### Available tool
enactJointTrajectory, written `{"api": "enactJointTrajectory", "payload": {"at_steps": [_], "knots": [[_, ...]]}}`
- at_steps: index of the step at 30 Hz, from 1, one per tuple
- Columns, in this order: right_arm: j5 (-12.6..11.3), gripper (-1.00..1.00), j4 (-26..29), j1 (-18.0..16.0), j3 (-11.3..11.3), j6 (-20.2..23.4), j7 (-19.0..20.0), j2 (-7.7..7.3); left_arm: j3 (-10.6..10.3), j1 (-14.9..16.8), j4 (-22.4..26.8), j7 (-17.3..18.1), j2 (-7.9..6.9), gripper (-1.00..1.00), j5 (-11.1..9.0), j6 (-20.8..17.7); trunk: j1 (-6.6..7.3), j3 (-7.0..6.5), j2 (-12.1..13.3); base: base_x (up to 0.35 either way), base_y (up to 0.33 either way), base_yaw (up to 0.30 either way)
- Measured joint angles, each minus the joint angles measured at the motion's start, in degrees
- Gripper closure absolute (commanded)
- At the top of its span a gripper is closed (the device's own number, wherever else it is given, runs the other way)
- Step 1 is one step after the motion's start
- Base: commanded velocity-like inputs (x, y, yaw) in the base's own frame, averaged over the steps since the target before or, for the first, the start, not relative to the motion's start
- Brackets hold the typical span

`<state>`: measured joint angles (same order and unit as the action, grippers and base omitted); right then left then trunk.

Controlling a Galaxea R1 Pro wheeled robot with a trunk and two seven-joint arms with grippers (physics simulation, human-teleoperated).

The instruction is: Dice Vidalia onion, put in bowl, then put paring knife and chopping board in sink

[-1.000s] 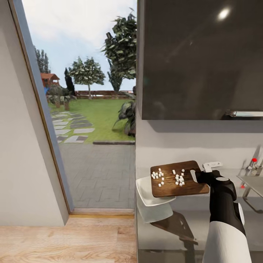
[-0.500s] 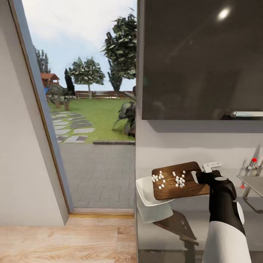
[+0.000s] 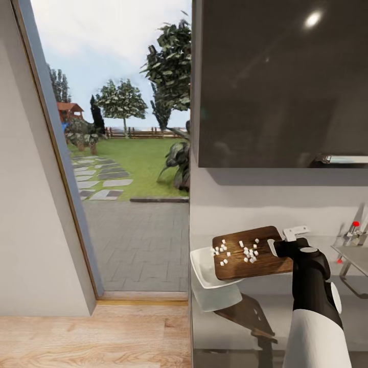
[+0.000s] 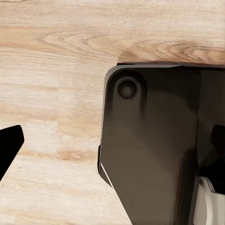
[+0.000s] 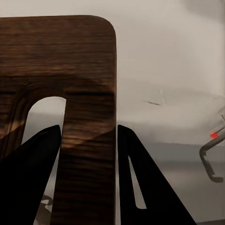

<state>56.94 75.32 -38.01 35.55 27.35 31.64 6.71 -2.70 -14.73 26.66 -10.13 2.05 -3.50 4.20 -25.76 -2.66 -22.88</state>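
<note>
Tipping the chopping board (image 3: 253,253) over the bowl (image 3: 204,266): the right tool (image 3: 278,247) pinches the board at its handle end, one finger (image 5: 35,178) through the oval hole and the other outside the edge, as the right wrist view shows. Board sits at lower centre of the head view, its long axis running left to right, the far end lower and overlapping the white bowl at the surface's (image 3: 306,306) left edge. Diced onion pieces (image 3: 240,250) lie scattered mid-board, a few close to the lower end, near the bowl's rim. Key relation: bowl lies directly beyond the board's free end, away from the right tool, so more tilt along the long axis should send the pieces that way. Judgement: some could spill past the bowl's rim, since it sits at the surface's edge. Sink (image 3: 355,258) shows at the right margin, tap beside it. Left tool (image 4: 112,140) points at wooden floor; cannot tell its state. Knife not identified.
</note>
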Motion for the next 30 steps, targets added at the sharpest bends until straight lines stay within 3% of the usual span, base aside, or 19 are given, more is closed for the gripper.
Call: {"api": "enactJointTrajectory", "payload": {"at_steps": [30], "knots": [[0.0, 1.0, 0.0, 0.0, -0.1, 0.0, -0.1, 0.03, 0.0, 0.0, 0.0, 0.0, 0.09, -1.0, 0.0, 0.0, 0.0, 0.0, 0.0, 0.0, 0.0, 0.0]]}}
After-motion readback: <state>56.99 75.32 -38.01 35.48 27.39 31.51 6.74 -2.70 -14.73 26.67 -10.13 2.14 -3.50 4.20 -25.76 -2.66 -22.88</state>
